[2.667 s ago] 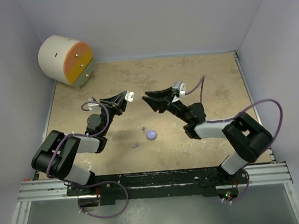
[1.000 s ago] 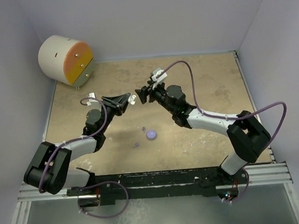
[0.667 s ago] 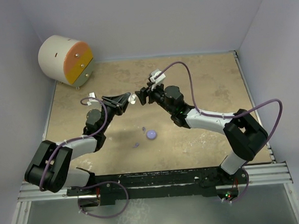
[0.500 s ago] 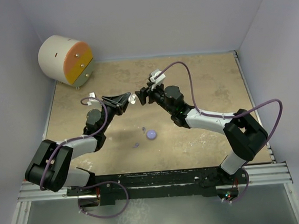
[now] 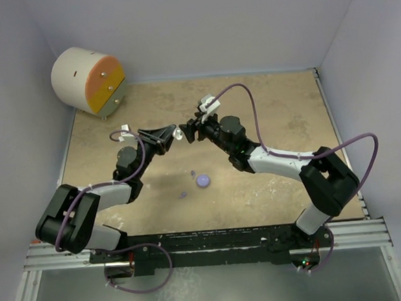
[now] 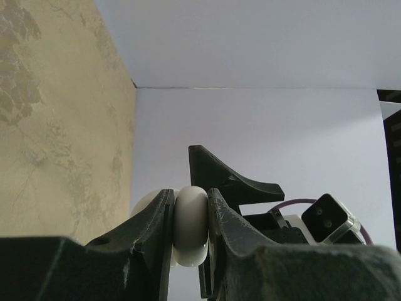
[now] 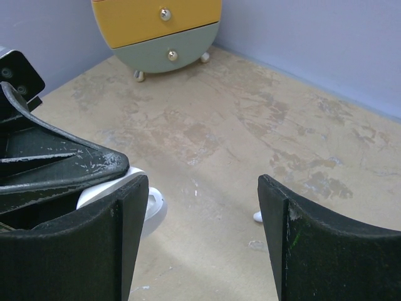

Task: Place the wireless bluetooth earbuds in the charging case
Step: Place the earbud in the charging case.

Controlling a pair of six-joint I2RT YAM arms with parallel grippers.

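Observation:
In the left wrist view my left gripper (image 6: 190, 195) is shut on a white round charging case (image 6: 190, 229), held above the table. From above, that case (image 5: 178, 133) sits at the tip of the left gripper (image 5: 171, 133). My right gripper (image 5: 188, 130) faces it closely from the right, open and empty. In the right wrist view the right gripper (image 7: 203, 183) has its left finger right beside the white case (image 7: 149, 212). A whitish earbud (image 7: 257, 216) lies on the table below. A lilac case (image 5: 203, 180) and two lilac earbuds (image 5: 192, 172) (image 5: 183, 194) lie on the table.
A round drawer unit (image 5: 89, 81) with orange and green fronts stands at the back left corner, also in the right wrist view (image 7: 160, 28). Pale walls close the table (image 5: 288, 124) in at the back and both sides.
Since the oldest frame my right gripper has swung left and turned to face the white case. Over the last second it crept slightly closer; the left gripper kept its hold.

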